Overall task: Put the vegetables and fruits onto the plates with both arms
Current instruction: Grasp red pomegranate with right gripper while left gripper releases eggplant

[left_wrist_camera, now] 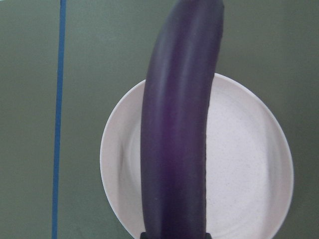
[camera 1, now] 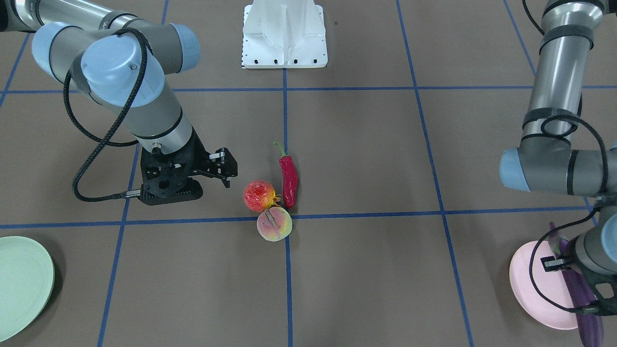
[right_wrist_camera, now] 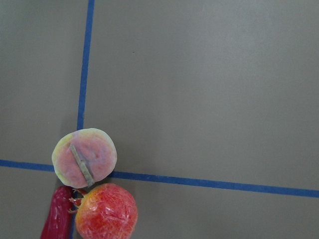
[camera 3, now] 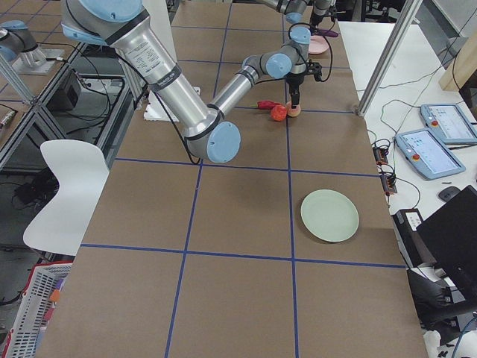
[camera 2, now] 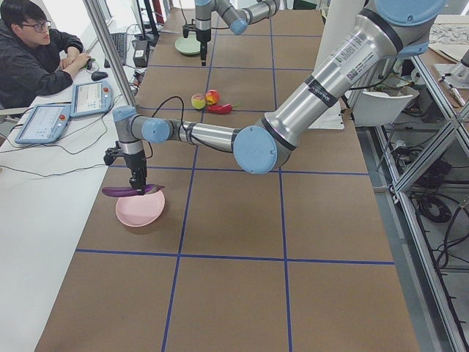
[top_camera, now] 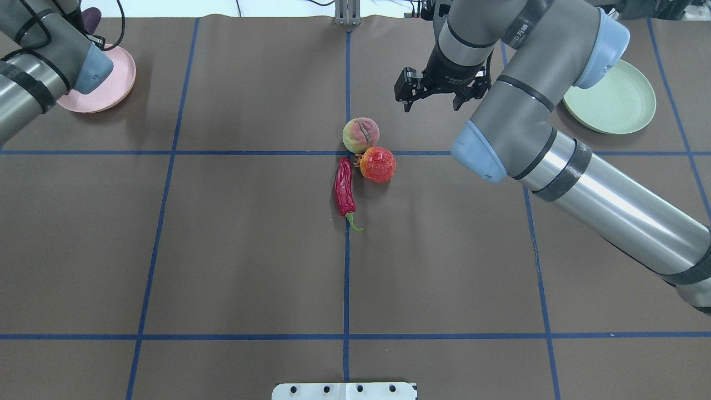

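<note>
The eggplant [left_wrist_camera: 177, 124] looks smooth and glossy, the pink plate [left_wrist_camera: 249, 164] matte speckled plastic, the chili pepper [top_camera: 344, 189] wrinkled

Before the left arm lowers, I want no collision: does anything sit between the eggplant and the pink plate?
Nothing visible does. The eggplant, held by the left gripper, hangs directly over the pink plate, and the plate's surface on both sides of it is bare.
</note>
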You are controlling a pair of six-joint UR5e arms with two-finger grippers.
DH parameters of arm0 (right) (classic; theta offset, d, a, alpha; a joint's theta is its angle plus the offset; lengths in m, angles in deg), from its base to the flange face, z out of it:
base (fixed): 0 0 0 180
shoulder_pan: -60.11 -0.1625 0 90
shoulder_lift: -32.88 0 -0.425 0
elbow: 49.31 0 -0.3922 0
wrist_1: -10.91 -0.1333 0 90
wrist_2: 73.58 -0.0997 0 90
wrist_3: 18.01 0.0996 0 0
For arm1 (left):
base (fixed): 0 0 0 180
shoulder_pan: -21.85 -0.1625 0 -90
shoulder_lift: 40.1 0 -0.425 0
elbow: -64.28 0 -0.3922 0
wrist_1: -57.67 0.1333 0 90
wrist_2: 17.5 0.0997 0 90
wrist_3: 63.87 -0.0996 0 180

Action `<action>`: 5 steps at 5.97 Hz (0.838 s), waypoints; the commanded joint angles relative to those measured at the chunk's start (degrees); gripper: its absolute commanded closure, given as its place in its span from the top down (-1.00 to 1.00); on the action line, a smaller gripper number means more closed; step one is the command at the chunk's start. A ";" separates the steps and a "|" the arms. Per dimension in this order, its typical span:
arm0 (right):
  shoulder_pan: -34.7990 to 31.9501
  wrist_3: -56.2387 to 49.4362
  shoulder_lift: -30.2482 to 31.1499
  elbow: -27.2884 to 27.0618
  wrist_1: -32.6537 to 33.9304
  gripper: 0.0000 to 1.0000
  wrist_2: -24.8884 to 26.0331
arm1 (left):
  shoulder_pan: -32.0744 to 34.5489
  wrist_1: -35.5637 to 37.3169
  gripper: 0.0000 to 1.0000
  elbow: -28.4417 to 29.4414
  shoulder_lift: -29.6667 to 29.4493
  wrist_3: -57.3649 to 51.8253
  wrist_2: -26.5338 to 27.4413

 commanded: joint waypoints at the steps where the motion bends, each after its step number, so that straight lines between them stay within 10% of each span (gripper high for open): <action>1: 1.72 2.49 -0.48 2.85 -4.94 0.99 0.93 | -1.25 -4.51 -1.00 3.65 0.15 -0.27 2.49; 2: 2.69 2.59 -0.83 3.12 -4.96 0.99 1.29 | -1.42 -4.71 -1.00 3.76 0.50 -0.45 3.63; 3: 3.57 2.50 -3.36 6.26 -4.96 0.99 1.98 | -1.77 -5.50 0.36 3.76 1.02 -0.62 5.90; 4: 5.93 1.37 -4.34 7.86 -5.39 0.99 5.65 | -1.78 -8.99 0.99 3.67 2.33 -0.54 6.27; 5: 7.08 -1.86 -4.26 7.96 -5.66 0.99 6.99 | -1.60 -9.46 1.00 3.67 2.52 -0.62 6.27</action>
